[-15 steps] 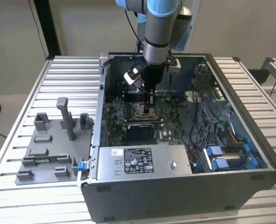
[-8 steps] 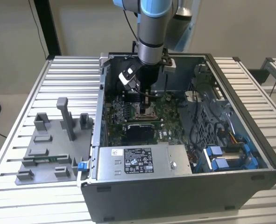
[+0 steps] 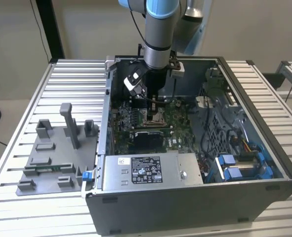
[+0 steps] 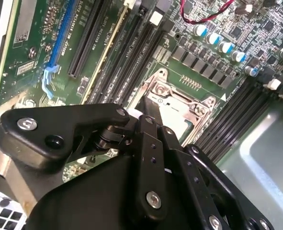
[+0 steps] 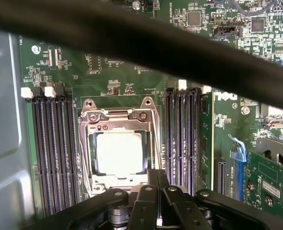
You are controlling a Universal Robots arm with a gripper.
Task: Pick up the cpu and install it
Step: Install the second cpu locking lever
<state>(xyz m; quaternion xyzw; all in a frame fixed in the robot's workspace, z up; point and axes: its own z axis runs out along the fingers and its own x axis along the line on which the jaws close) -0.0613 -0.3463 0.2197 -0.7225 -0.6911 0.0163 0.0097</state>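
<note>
Silver-grey cpu (image 5: 119, 153), one unit, is lying inside the metal socket frame (image 5: 86, 143) in the first wrist view, flanked by two memory-slot banks (image 5: 52, 148). One gripper (image 5: 156, 179) is hovering beside it, fingers pressed together, holding nothing. Second wrist view: gripper (image 4: 150, 111) is overlapping the socket. Exterior view: one arm (image 3: 158, 44) is reaching into one computer case (image 3: 264, 148); one grey fixture tray (image 3: 42, 163) is sitting alongside.

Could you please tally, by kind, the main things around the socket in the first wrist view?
cpu, lying in the socket: 1
metal socket frame: 1
banks of memory slots, one on each side of the socket: 2
gripper, fingers together and holding nothing: 1
Total: 5
</note>
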